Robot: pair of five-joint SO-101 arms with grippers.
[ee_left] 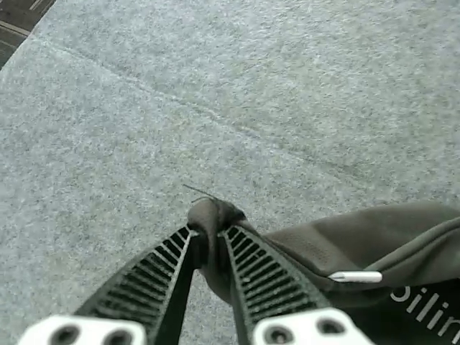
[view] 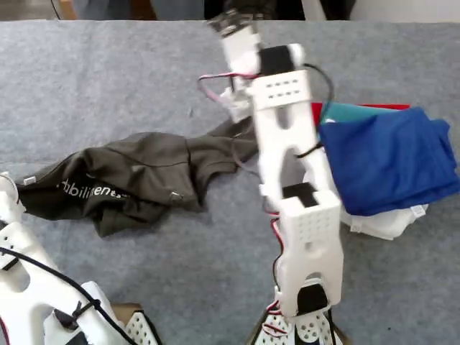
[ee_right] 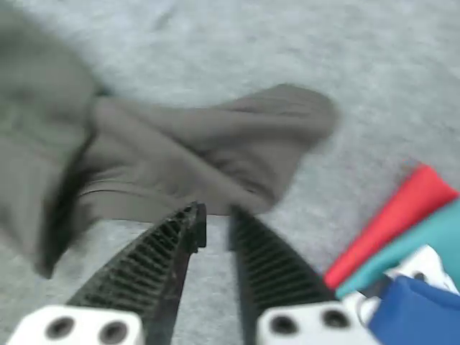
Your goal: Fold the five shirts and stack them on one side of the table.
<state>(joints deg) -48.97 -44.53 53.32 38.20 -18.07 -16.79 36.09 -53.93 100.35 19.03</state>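
Now each end effector is at one end of the dark shirt (view: 136, 180).
The left end effector (ee_left: 210, 233) is clenched on a bunched fold of its edge, low over the grey surface (view: 108, 79). The right end effector (ee_right: 214, 219) has its jaws slightly parted, grasping nothing. Just beside it lies the stack of folded shirts (view: 392, 162), blue uppermost.

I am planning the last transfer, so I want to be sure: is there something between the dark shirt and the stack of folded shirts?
Yes. In the high view the right arm stretches across the table between the dark shirt and the stack of folded shirts. Nothing else visible lies between them.
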